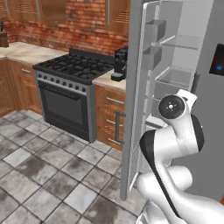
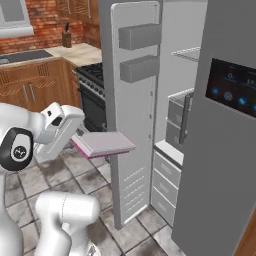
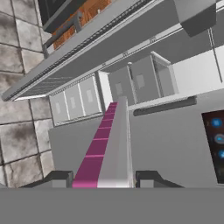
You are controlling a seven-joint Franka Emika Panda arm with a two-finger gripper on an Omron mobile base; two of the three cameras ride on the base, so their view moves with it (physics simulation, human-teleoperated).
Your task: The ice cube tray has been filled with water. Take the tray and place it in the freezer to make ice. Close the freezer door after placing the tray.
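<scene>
My gripper (image 2: 80, 138) is shut on the ice cube tray (image 2: 103, 144), a flat lavender-grey slab with a magenta side, held level. The tray hangs in front of the inner face of the open freezer door (image 2: 135, 100), below its two box bins. In the hand view the tray (image 3: 107, 144) runs edge-on away from the gripper (image 3: 103, 179), with a dark fingertip on either side of it. It points toward the grey drawers (image 3: 140, 81) low in the freezer. The freezer (image 2: 175, 75) stands open, showing pale shelves, and its door (image 1: 135, 87) is seen edge-on from the left base.
The fridge's other door (image 2: 232, 90), with a black panel and blue lights, stands closed at the right. A black oven range (image 1: 72, 87) and a counter with a coffee machine (image 1: 120, 63) lie left of the open door. Tiled floor (image 1: 43, 175) spreads in front.
</scene>
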